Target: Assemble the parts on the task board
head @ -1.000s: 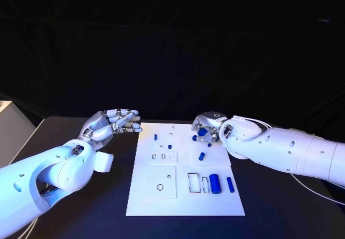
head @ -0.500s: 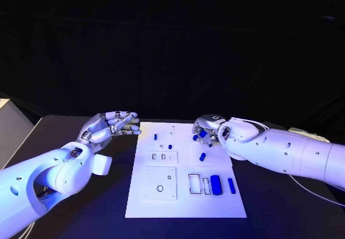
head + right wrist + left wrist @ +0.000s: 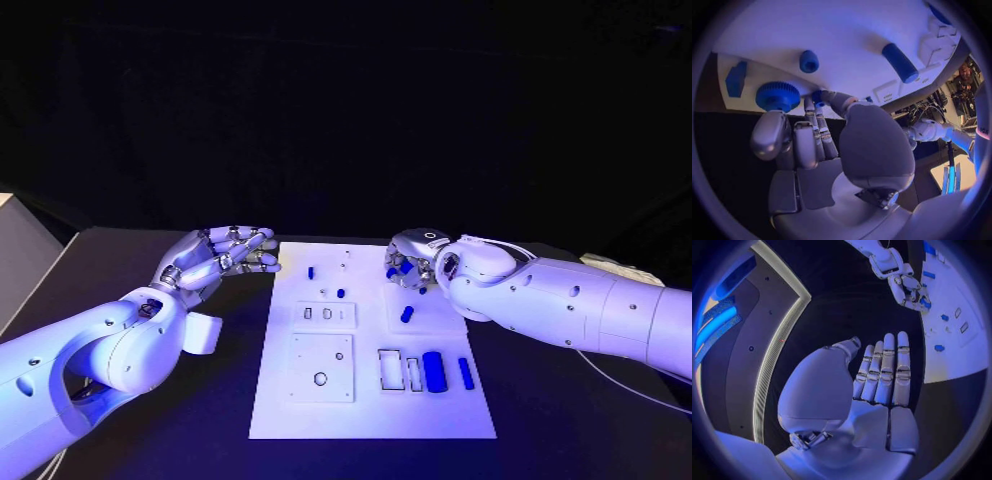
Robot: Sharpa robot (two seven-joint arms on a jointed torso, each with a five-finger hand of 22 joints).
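The right hand (image 3: 414,262) is reaching over the far right part of the task board (image 3: 372,400). Its fingers (image 3: 811,135) are bending down around a small blue peg (image 3: 817,96), and the tips are touching it. It looks like the hand is pinching the peg so it can push it into the board, but I cannot tell for sure how tight the hold is. Right beside the fingers, a round blue knob (image 3: 777,96) with little ridges on its edge is sitting on the board.

The left hand (image 3: 224,256) is waiting over the black table (image 3: 173,420), just beside the board's left edge. Its fingers (image 3: 887,371) are lying straight and side by side, and they are holding nothing. I think it is staying out of the way while the other hand is working.

The board is flat, white and smooth, with small holes and box-shaped slots cut in it. A short blue peg (image 3: 407,314) is lying near the middle. Closer to the robot, a fat blue cylinder (image 3: 434,371) and a thin blue rod (image 3: 464,373) are lying side by side next to an open slot (image 3: 389,369). They look hard and smooth, like plastic. Most of the parts are lying loose, so much of the job looks not yet done.
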